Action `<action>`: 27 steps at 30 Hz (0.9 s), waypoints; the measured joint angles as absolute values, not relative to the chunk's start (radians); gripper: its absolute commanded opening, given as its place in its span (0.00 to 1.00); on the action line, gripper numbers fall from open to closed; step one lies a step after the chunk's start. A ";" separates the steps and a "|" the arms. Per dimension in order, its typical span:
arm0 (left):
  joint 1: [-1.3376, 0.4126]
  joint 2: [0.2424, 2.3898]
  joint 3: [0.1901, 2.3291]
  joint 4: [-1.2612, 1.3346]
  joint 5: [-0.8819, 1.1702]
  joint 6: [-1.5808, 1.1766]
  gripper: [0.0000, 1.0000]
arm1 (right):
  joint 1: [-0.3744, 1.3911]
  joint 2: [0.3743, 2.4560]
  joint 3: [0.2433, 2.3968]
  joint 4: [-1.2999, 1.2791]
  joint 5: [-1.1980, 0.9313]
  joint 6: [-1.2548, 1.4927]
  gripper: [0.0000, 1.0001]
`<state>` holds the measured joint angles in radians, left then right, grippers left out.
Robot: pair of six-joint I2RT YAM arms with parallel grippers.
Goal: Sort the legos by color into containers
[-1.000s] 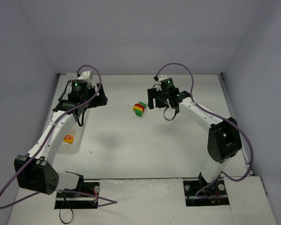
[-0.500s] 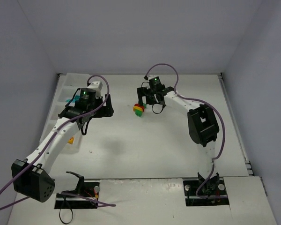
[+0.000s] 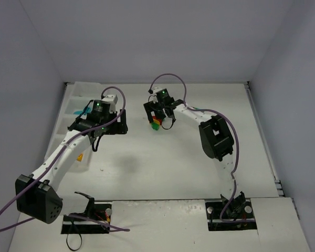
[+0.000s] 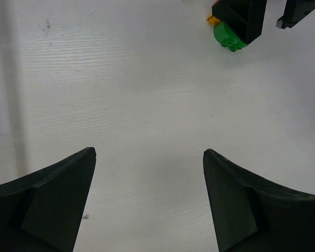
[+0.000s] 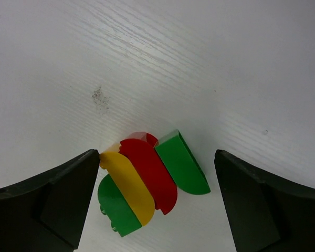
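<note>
Wide view first: the table [image 3: 199, 157] is mostly bare white. The tray [image 3: 75, 97] lies along its far-left edge, partly behind my left arm. I catch a teal fleck [image 3: 86, 108] there, but I can't tell which compartment it's in, or all that the tray holds.

Left gripper [image 4: 149, 152] hangs with jaws apart over bare table, nothing between them. Right gripper [image 5: 156, 154] is the busy one. Its jaws are wide, straddling the clump [image 5: 147, 184] of yellow, red and green bricks mid-table, and the yellow end just touches one finger [image 5: 47, 205].

I reckon we're at the pick. Next I'd close squarely across the clump, and then it needs splitting by colour. Something orange-yellow sits in the tray beside the left arm.
</note>
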<state>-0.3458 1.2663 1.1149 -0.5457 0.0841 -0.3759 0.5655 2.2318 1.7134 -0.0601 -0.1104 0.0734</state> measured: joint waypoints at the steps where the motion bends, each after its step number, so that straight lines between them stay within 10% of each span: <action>1: -0.346 1.268 1.115 -0.545 0.086 -0.375 0.77 | 0.564 2.239 1.717 -0.060 -0.112 0.067 0.88; 11: -0.346 1.272 1.088 -0.540 0.093 -0.375 0.77 | 0.564 2.272 1.751 -0.067 -0.117 -0.012 0.74; 20: -0.346 1.297 1.088 -0.523 0.124 -0.380 0.77 | 0.555 2.211 1.644 -0.046 -0.088 0.115 0.19; 27: -0.358 1.327 1.088 -0.511 0.141 -0.395 0.77 | 0.550 2.077 1.463 -0.072 0.017 0.345 0.39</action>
